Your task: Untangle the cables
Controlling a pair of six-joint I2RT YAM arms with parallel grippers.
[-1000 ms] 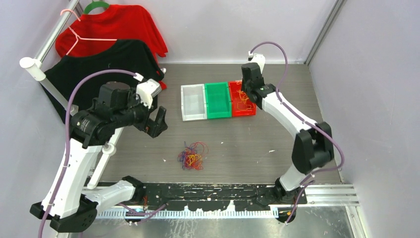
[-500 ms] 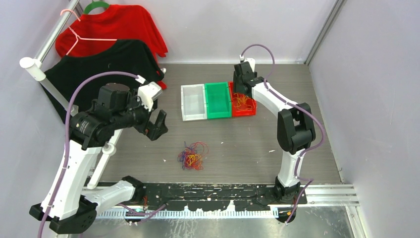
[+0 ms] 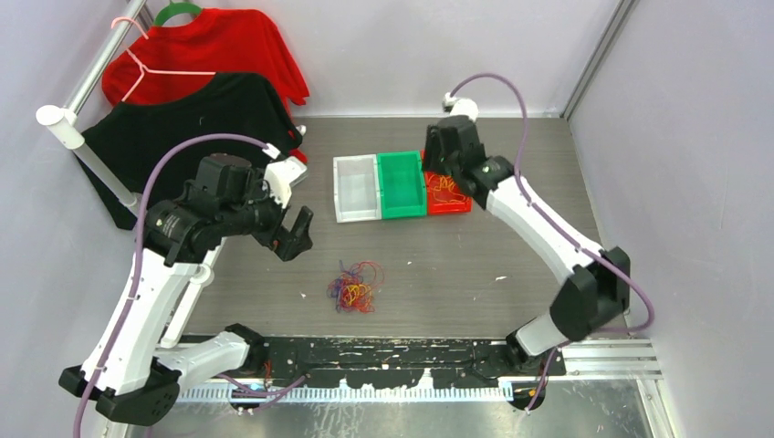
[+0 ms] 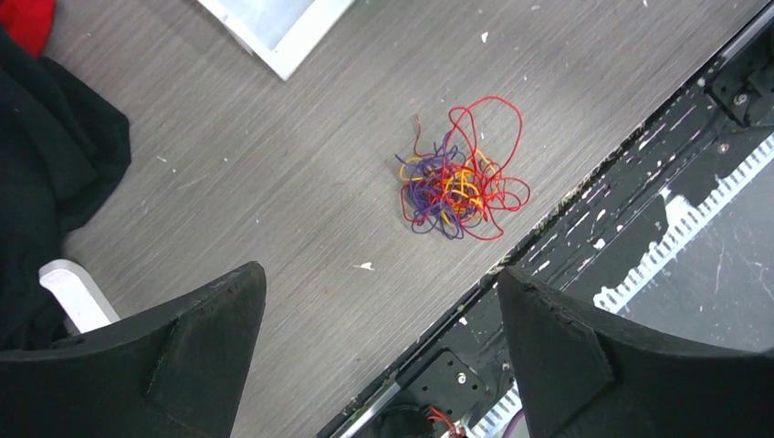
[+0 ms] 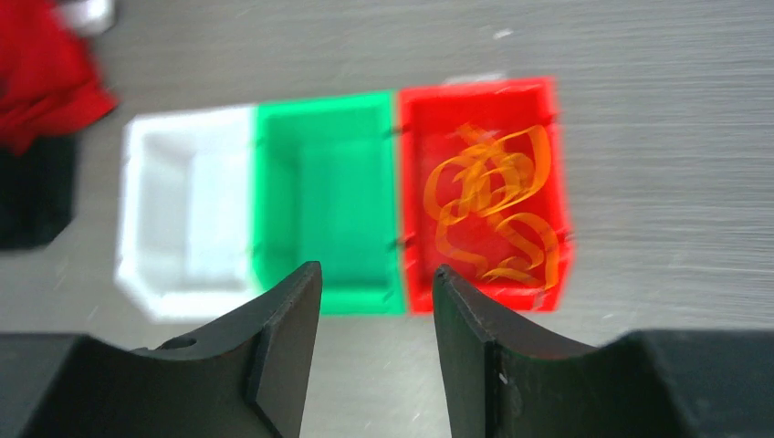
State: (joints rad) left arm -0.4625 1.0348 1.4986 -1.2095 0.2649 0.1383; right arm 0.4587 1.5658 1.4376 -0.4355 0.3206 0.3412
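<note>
Left gripper: the left gripper (image 3: 294,233) is hanging over the table (image 3: 456,265) with its jaws spread wide, gripping nothing; its wrist view is showing bare wood grain between the two dark fingers (image 4: 210,338).

Right gripper: the right gripper (image 3: 440,162) is hovering above the row of bins with its jaws parted by a narrower gap and nothing between them; in its wrist view, the gap is framing the seam where the green and red bins are meeting.

Tangle of cables: the tangle of cables (image 3: 356,287) is lying on the table as one knotted clump of red, purple and orange strands, with a few red loops spreading out from it. It is sitting near the black rail (image 3: 383,356) at the near edge, apart from the left gripper and well apart from the bins.

Orange cables: a few orange cables (image 5: 497,205) are curling inside the red bin (image 3: 450,211), under the right gripper.

Bins: the white bin (image 3: 338,187), the green bin (image 3: 402,156) and the red bin are standing side by side, touching, towards the far side of the table.

Clothes: a black shirt (image 3: 183,119) and a red shirt (image 3: 219,46) are hanging on the rack at the far left.

Sharpness: the right wrist view is showing the bins and the table blurred, so single strands in the red bin are not separable.
</note>
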